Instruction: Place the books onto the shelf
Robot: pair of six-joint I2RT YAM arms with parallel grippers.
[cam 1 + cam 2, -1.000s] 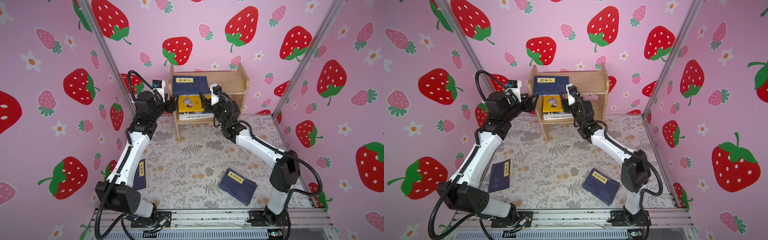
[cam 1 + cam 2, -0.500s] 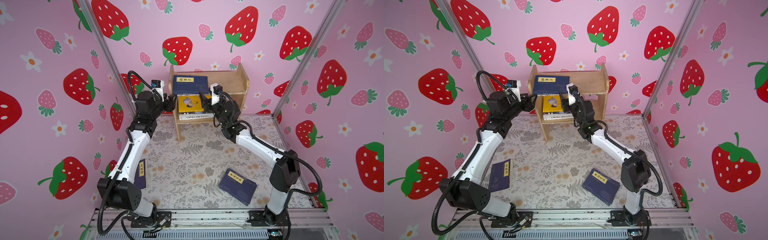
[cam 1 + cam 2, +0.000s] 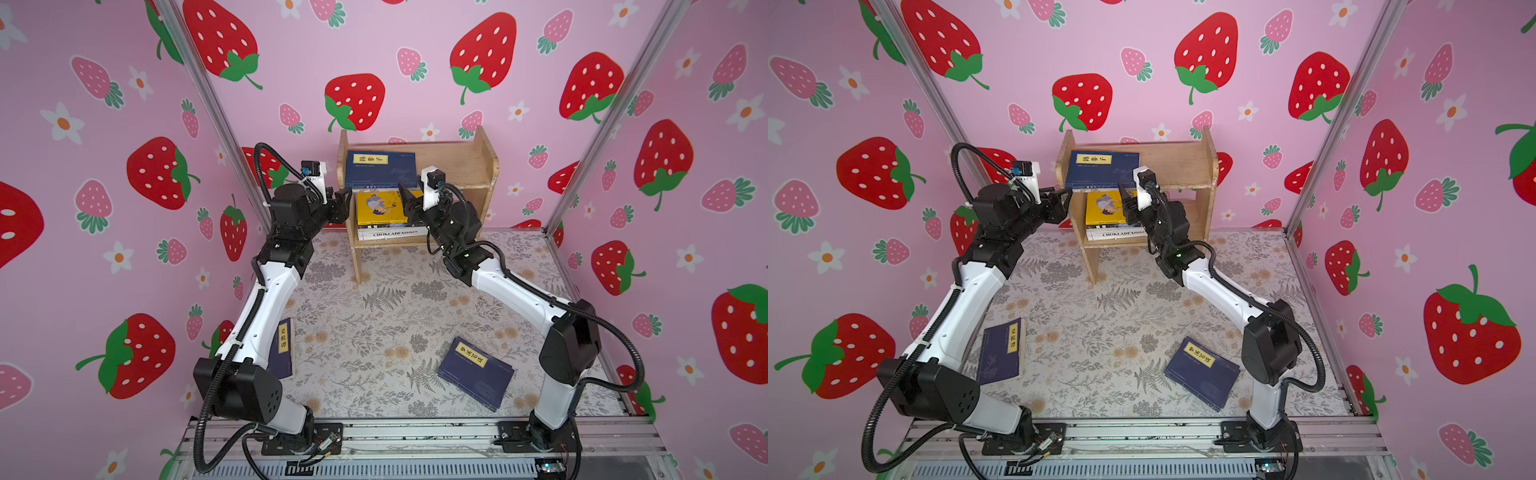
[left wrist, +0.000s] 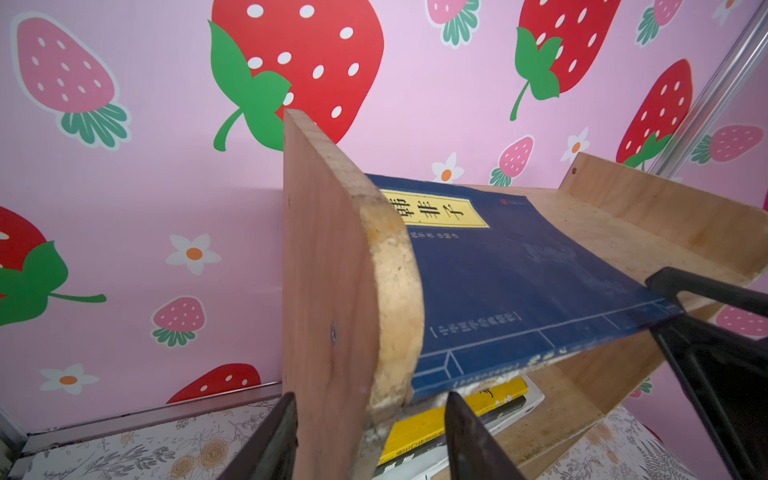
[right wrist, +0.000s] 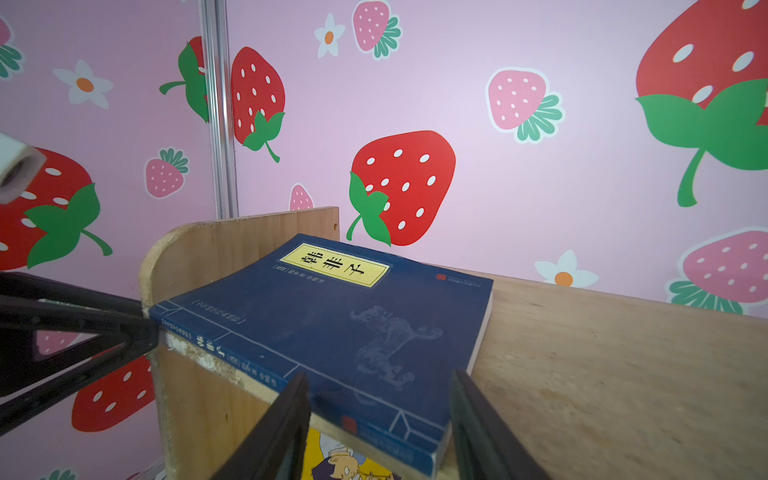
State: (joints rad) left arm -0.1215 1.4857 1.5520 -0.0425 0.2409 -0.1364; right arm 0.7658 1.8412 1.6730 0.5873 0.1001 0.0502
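The wooden shelf (image 3: pixel 457 166) (image 3: pixel 1179 166) stands at the back wall. A navy book (image 3: pixel 380 168) (image 3: pixel 1102 168) (image 4: pixel 519 270) (image 5: pixel 332 316) with a yellow label lies flat on its top tier, its front edge overhanging. Below lies a yellow cartoon book (image 3: pixel 380 208) (image 5: pixel 340 461) on a dark one and the white Chokladfabriken (image 3: pixel 392 234). My left gripper (image 3: pixel 345 203) (image 4: pixel 370 405) is open, its jaws straddling the shelf's left side panel (image 4: pixel 332 270). My right gripper (image 3: pixel 405 193) (image 5: pixel 380 374) is open around the navy book's front right corner.
Two more navy books lie flat on the floral mat: one (image 3: pixel 282 349) (image 3: pixel 1000 353) partly under my left arm, one (image 3: pixel 476 372) (image 3: pixel 1202 372) at the front right. Strawberry-patterned walls enclose the mat on three sides. The top tier's right half (image 5: pixel 602 365) is bare wood.
The left jaws have narrowed a little around the side panel. Both arms have stayed almost where they were at the shelf front.
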